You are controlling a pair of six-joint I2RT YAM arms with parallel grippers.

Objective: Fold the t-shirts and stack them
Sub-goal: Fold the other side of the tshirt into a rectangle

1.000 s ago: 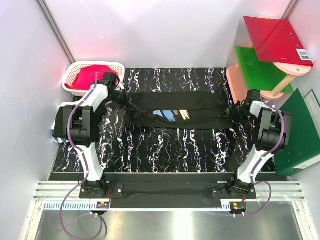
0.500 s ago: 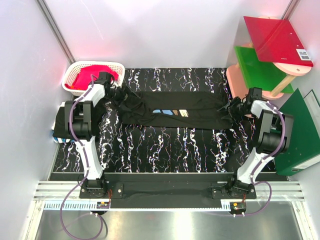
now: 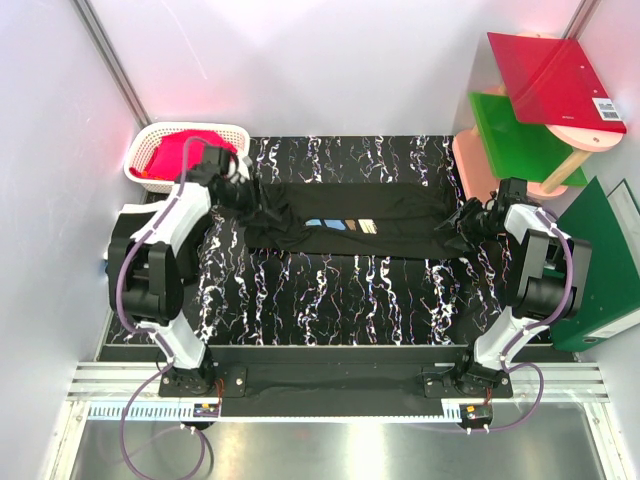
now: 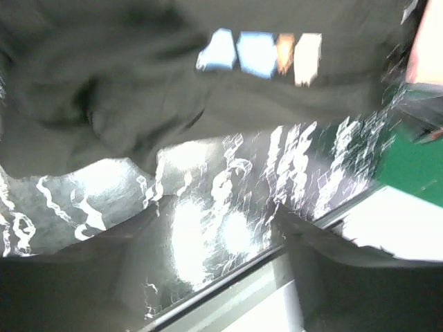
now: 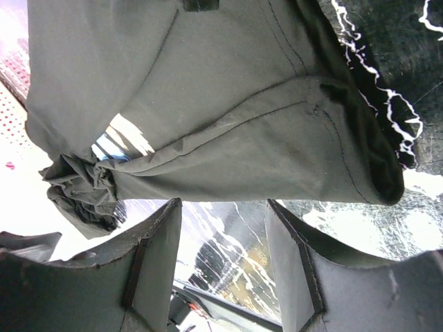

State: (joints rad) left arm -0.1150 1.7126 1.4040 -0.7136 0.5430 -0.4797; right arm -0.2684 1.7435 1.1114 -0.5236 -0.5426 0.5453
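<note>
From above, the black t-shirt [image 3: 350,222] lies as a long folded band on the counter [image 3: 330,290], stretched between the left jaws and the right jaws. A second ago both clenched its ends; now both stand released, so this fold looks laid down. Left wrist, blurred: jaws apart, the shirt and its coloured strokes [image 4: 259,54] just beyond them. Right wrist: fingers [image 5: 156,256] apart and empty, the shirt's edge just ahead.

The top view looks down from behind the arms; both wrist views sit close over the same t-shirt [image 3: 400,215].
</note>
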